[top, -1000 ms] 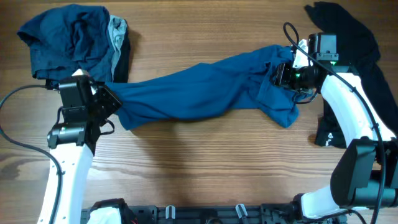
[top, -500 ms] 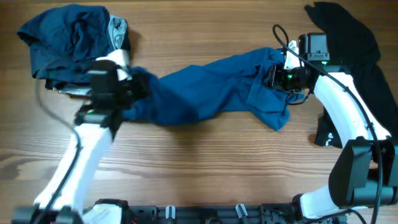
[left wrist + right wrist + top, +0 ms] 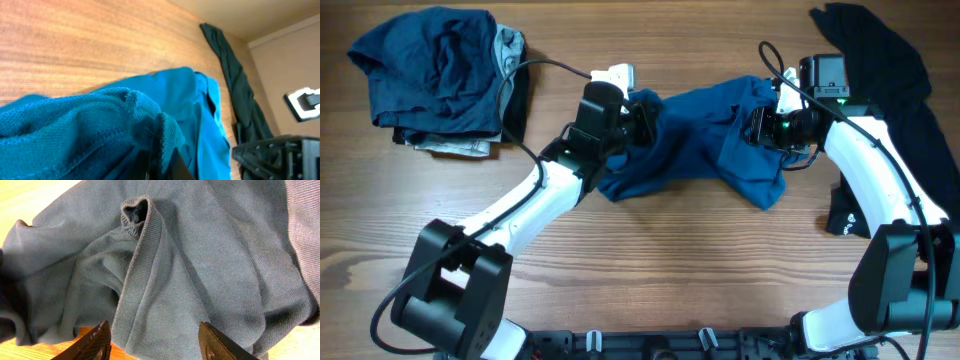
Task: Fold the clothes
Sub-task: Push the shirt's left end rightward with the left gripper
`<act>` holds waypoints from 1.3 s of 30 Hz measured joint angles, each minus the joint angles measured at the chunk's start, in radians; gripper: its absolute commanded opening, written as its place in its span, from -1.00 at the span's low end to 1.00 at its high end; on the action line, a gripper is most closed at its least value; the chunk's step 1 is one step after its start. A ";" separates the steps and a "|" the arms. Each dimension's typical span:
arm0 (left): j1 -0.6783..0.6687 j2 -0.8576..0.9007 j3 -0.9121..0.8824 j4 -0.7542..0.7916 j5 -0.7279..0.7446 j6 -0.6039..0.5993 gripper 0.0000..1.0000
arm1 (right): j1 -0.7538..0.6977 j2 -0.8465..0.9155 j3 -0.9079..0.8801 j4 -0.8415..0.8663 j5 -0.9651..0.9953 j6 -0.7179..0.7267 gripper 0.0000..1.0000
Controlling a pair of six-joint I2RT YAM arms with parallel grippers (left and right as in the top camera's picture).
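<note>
My left gripper (image 3: 642, 116) is clamped on a bunched edge of the blue polo shirt (image 3: 705, 140), my right gripper (image 3: 156, 342) spread wide, gripping nothing, over its ribbed cuff, the shirt crumpled between them on the wooden table (image 3: 650, 260).

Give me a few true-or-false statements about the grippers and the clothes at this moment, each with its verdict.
1. The left gripper is pinching a bunch of the blue shirt. True.
2. The right gripper is clamped shut. False: its fingers stand wide apart over the shirt fabric.
3. A pile of dark blue clothes sits at the far left corner of the table. True.
4. The black garment lies on top of the blue shirt. False: it lies at the far right of the table, behind the right arm.
5. The blue shirt is spread flat. False: it is bunched and wrinkled between the two grippers.
</note>
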 measured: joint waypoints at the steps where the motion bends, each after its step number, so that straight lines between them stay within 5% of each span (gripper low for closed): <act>1: -0.002 0.000 0.005 0.005 -0.008 0.000 -0.92 | 0.000 0.000 0.000 0.000 0.000 0.000 0.14; 3: -0.013 0.000 0.006 0.005 -0.029 0.000 -0.92 | 0.000 0.000 0.000 0.000 0.000 0.000 0.14; 4: -0.021 0.000 0.006 0.007 -0.040 0.000 -0.76 | 0.000 0.000 0.000 0.000 0.000 0.000 0.14; 6: -0.047 0.000 0.006 0.027 -0.070 -0.003 0.65 | 0.000 0.000 0.000 -0.001 0.000 0.000 0.14; 7: -0.059 0.000 0.005 0.051 -0.077 0.000 1.00 | 0.000 0.000 0.000 -0.003 0.000 0.000 0.14; 13: -0.032 -0.006 0.008 0.047 -0.054 0.003 0.99 | 0.000 0.000 0.000 -0.011 0.000 0.000 0.14; 22: 0.203 -0.140 0.026 -0.444 0.008 0.114 0.86 | 0.000 0.000 0.000 -0.011 0.000 0.000 0.14; 24: 0.202 -0.140 0.026 -0.524 -0.031 0.159 0.57 | 0.000 0.000 0.000 -0.011 0.000 0.000 0.12; 31: 0.197 -0.048 0.026 -0.476 -0.087 0.211 0.49 | 0.000 0.000 0.000 -0.010 0.000 0.000 0.14; 32: 0.188 -0.023 0.026 -0.447 -0.090 0.211 0.41 | 0.000 0.000 0.000 -0.010 0.000 0.000 0.14; 36: 0.159 -0.001 0.025 -0.370 -0.090 0.224 -0.59 | 0.000 0.000 0.000 -0.007 0.000 0.000 0.14; 38: 0.159 0.000 0.025 -0.328 -0.090 0.223 -0.92 | 0.000 0.000 0.000 -0.007 0.000 0.000 0.14; 39: 0.159 0.000 0.025 -0.323 -0.090 0.230 -0.92 | 0.000 0.000 0.000 -0.007 0.000 0.000 0.14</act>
